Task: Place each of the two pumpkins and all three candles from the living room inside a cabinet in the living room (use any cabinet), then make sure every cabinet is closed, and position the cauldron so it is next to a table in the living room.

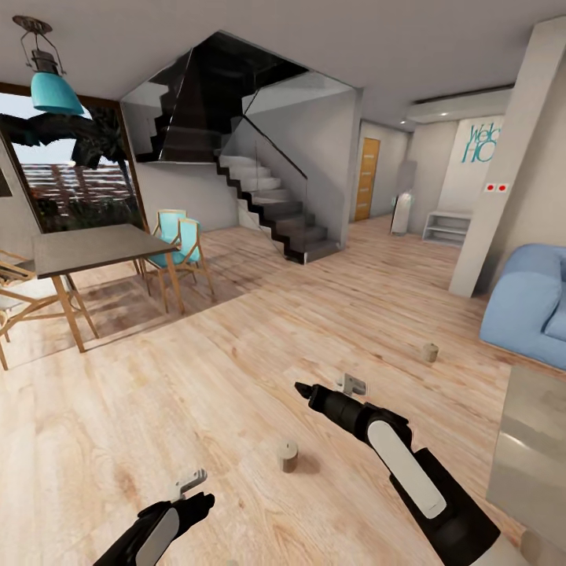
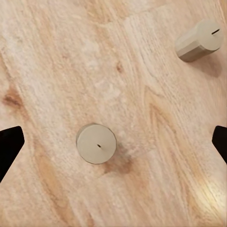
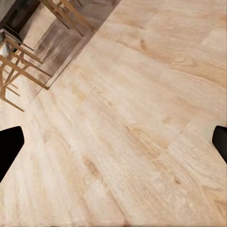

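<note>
Two candles stand upright on the wood floor (image 1: 236, 330), well apart from each other; the near candle (image 1: 288, 456) sits between the two arms, the far candle (image 1: 428, 352) lies beyond the right gripper (image 1: 303, 389), nearer the blue sofa (image 1: 527, 306).

In the left wrist view a candle (image 2: 96, 143) stands below and roughly midway between the left gripper's dark fingertips (image 2: 9, 144), slightly toward one of them; the jaws are wide apart and touch nothing, which suits a drop straight down over the wick; a second candle (image 2: 199, 40) shows off toward the other fingertip.

The left gripper (image 1: 192, 491) hangs low beside the near candle, probably lining up for the pick.

The right gripper's jaws are likewise apart and empty; between its fingertips (image 3: 9, 146) lies bare floor, with the dining table (image 1: 94, 248) legs beyond; the arm seems held out of the way.

A grey table (image 1: 534, 440) edges in by the right arm; no pumpkin, cauldron or cabinet is visible, so the task looks barely begun.
</note>
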Available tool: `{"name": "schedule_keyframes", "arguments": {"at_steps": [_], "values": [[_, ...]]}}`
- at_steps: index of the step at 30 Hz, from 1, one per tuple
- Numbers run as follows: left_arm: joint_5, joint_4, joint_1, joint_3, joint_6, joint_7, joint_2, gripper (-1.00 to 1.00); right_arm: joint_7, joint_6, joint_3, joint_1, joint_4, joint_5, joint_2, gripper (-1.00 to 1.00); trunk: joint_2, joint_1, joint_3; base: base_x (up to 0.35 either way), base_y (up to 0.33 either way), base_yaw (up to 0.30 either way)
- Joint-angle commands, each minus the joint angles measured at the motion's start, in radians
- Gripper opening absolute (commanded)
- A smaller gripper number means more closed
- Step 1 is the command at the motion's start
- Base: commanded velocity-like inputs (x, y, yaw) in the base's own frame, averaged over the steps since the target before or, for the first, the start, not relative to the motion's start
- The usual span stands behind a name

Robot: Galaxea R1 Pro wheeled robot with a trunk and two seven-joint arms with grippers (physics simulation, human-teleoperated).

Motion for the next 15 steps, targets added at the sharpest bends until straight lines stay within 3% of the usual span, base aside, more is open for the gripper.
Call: {"name": "schedule_keyframes", "arguments": {"at_steps": [1,9,15], "values": [[0.011,-0.002,0.000,-0.008,0.002,0.010,0.002,1.00,-0.008,-0.001,0.011,-0.001,-0.005,-0.015,-0.001,1.00,-0.008,0.004,-0.004,0.000,0.000,0.000],[0.011,-0.002,0.000,-0.008,0.002,0.010,0.002,1.00,0.055,-0.010,0.023,0.000,0.000,-0.020,0.001,1.00,-0.064,0.035,-0.029,0.000,0.000,0.000],[0.011,-0.002,0.000,-0.008,0.002,0.008,0.002,1.00,0.063,-0.019,0.059,0.002,-0.002,-0.019,0.002,1.00,-0.106,0.058,-0.048,0.000,0.000,0.000]]}}
